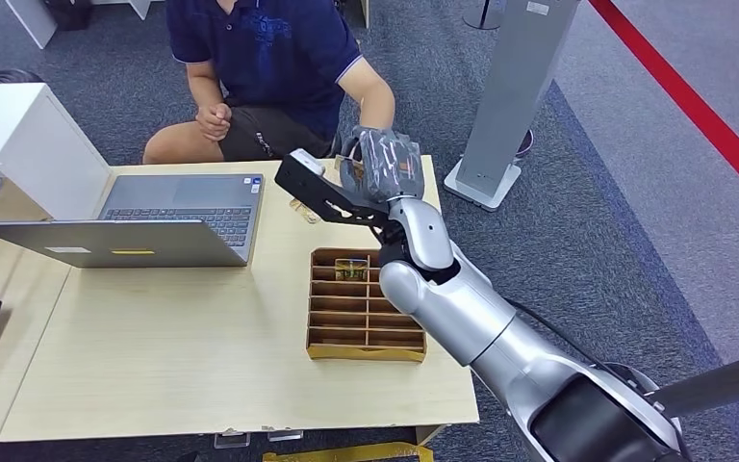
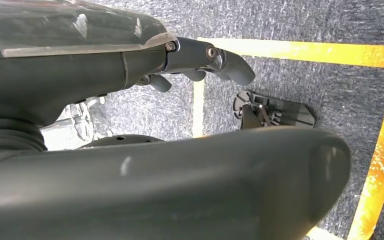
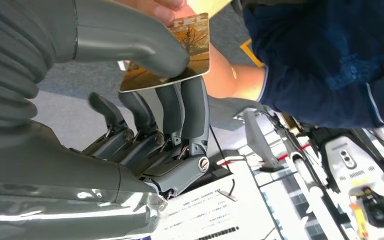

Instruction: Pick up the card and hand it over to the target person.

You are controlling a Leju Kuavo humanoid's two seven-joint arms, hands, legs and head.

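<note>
Left hand (image 2: 200, 62) hangs low over grey carpet with yellow floor tape (image 2: 300, 50), fingers loosely curled, nothing in it.

Right arm (image 1: 462, 308) reaches up and across the desk (image 1: 154, 346), passing over the brown slotted organiser (image 1: 361, 308) near the desk's right edge. A small item sits in the organiser's far slot; can't tell what it is.

Right hand (image 1: 380, 164) is raised past the far desk edge, just in front of the seated person (image 1: 269, 67). In the right wrist view the card (image 3: 172, 55), with a tree picture in orange tones, is pinched between the thumb (image 3: 130, 42) and the two nearest fingers; the other fingers sit curled beside them, off the card. The person's fingertips (image 3: 170, 7) are touching the card's far end, so both have contact.

Open laptop (image 1: 154, 217) sits on the desk's left half. A white box (image 1: 19, 135) stands at the far left.

Person wears a navy polo, other fist resting at the knee.
</note>
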